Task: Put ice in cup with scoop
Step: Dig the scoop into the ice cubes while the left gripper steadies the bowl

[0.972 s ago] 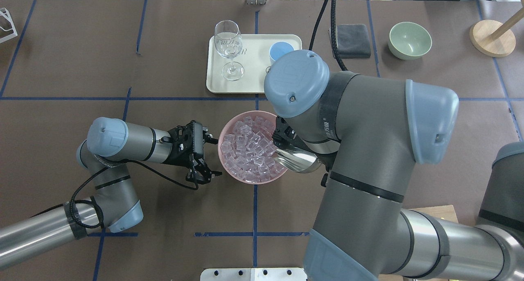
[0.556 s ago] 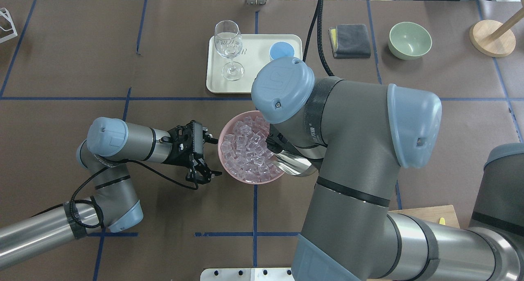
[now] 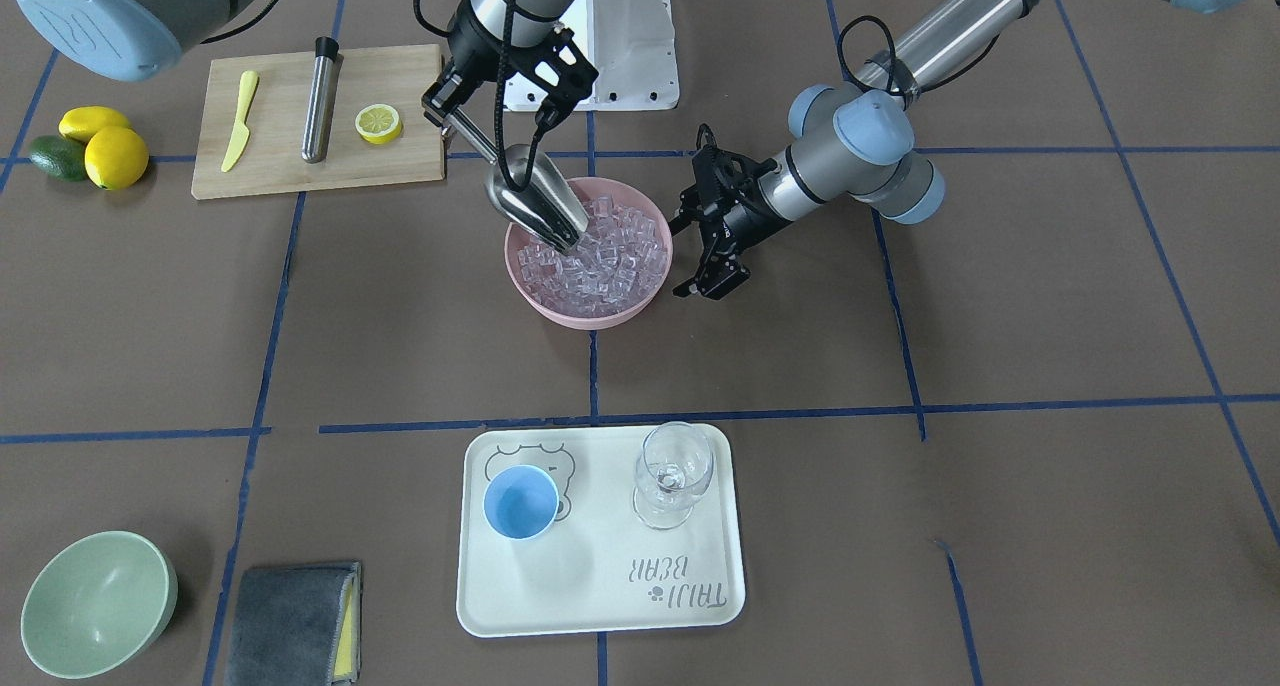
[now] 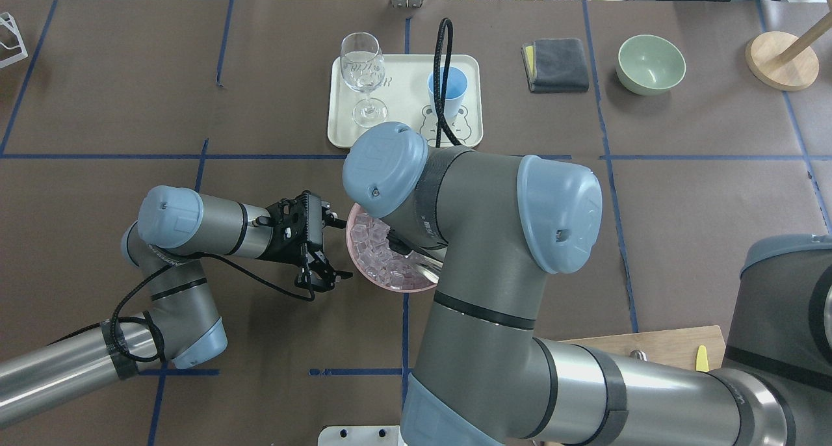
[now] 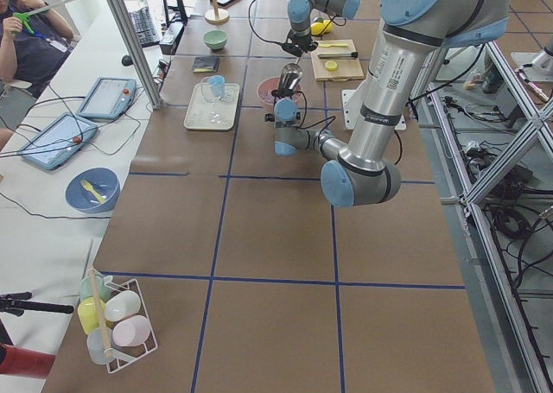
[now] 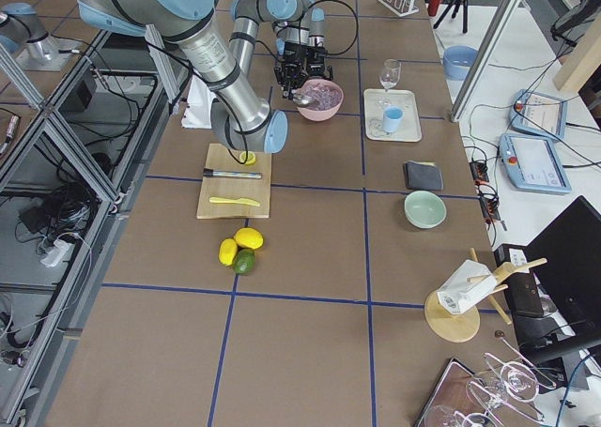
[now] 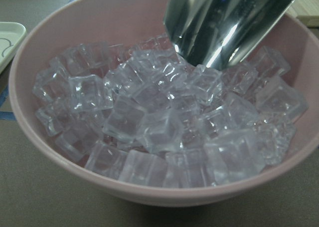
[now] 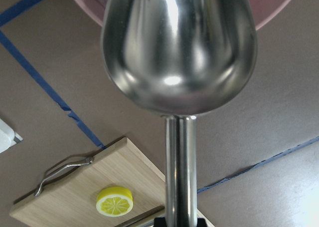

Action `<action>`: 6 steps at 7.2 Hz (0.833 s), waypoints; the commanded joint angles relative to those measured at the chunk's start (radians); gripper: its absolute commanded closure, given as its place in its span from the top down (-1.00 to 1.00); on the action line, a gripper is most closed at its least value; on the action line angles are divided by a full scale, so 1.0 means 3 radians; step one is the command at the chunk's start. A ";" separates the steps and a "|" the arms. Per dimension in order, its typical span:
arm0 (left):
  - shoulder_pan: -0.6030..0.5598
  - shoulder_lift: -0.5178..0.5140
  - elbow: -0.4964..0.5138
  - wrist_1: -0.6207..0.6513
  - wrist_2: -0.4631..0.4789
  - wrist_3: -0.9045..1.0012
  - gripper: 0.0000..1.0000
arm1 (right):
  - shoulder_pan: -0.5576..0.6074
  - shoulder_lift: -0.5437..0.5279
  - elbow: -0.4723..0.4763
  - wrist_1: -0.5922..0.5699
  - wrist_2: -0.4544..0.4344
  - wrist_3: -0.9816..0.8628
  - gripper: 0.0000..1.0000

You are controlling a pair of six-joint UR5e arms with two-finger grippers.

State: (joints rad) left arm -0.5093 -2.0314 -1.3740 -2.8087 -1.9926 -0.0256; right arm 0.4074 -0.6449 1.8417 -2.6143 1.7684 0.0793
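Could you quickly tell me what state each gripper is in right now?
Left gripper: open, holding nothing, beside the pink bowl.
Right gripper: closed on the handle of the scoop.

The steel scoop (image 3: 535,201) dips into ice (image 3: 612,261) heaped in a pink bowl (image 3: 585,316). The light-blue cup (image 3: 520,503) stands empty on a tray (image 3: 600,598).

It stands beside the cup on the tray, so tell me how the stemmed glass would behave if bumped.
The glass looks top-heavy, a wide bowl on a thin stem, so it would probably tip rather than slide. Clear and seemingly empty, it is likely light and fragile.
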 commanded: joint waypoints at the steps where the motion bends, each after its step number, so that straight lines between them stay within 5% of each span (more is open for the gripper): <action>1: 0.0000 -0.0004 -0.0002 0.0000 0.0005 -0.0002 1.00 | -0.0044 -0.0008 -0.0177 0.0287 -0.0081 0.0099 -1.00; 6: 0.0005 -0.0014 0.0003 0.0005 0.0066 -0.0022 1.00 | -0.0090 -0.0094 -0.0259 0.0752 -0.0091 0.0247 -1.00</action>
State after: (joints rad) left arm -0.5079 -2.0352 -1.3730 -2.8084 -1.9738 -0.0319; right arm 0.3871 -0.6626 1.7654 -2.4237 1.7423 0.1373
